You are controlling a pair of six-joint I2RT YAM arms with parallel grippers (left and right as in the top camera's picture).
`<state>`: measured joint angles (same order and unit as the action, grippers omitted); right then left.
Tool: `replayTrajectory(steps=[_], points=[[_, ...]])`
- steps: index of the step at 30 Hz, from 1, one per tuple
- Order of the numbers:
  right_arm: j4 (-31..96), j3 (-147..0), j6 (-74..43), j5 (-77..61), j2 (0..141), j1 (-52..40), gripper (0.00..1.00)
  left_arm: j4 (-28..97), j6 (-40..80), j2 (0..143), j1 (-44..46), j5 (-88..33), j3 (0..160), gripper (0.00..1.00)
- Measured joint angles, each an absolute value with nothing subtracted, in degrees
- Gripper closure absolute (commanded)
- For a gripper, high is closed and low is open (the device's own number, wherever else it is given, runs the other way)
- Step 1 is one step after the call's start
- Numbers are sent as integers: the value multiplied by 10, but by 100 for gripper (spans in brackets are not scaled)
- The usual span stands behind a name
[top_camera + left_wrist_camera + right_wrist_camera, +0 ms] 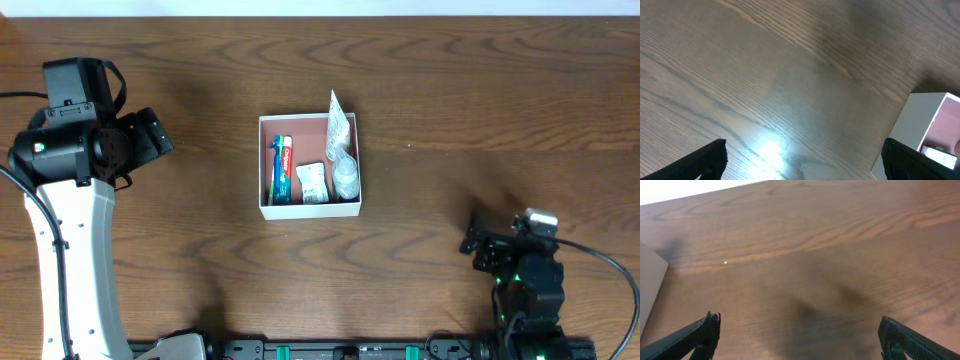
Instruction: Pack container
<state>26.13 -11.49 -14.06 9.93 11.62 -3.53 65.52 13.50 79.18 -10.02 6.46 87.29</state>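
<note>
My left pincer [807, 162] is wide open and has nothing in it. It hangs over the bare wood of the counter [765, 75]. A white corner of the container [912, 125] shows just to its right. My right pincer [802, 340] is wide open too and holds nothing. It is well apart from the container.

From above, the one container sits in the middle of the counter, between my two arms. Inside I count four things: one toothpaste tube [283, 170], one small packet [313, 183], one clear lump [346, 178] and one tall white packet [338, 120] leaning at the far wall.
</note>
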Motion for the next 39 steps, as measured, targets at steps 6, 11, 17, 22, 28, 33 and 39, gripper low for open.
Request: replayTrajectory(steps=[6, 11, 17, 22, 28, 33, 39], points=[[299, -96, -140, 92, 43, -29, 1, 655, 135, 792, -100, 65, 873, 2], [299, -84, -140, 89, 18, -29, 1, 655, 135, 792, -100, 65, 873, 2], [299, -84, -140, 88, 17, -29, 1, 655, 135, 792, -100, 65, 873, 2], [298, -84, -140, 88, 17, -29, 1, 655, 135, 792, -100, 65, 873, 2], [298, -84, -140, 88, 17, -29, 1, 655, 135, 792, -100, 64, 873, 2], [298, -84, -140, 88, 17, -29, 1, 655, 135, 792, -100, 64, 873, 2], [298, -84, -140, 88, 17, -29, 1, 655, 135, 769, -92, 65, 871, 2]])
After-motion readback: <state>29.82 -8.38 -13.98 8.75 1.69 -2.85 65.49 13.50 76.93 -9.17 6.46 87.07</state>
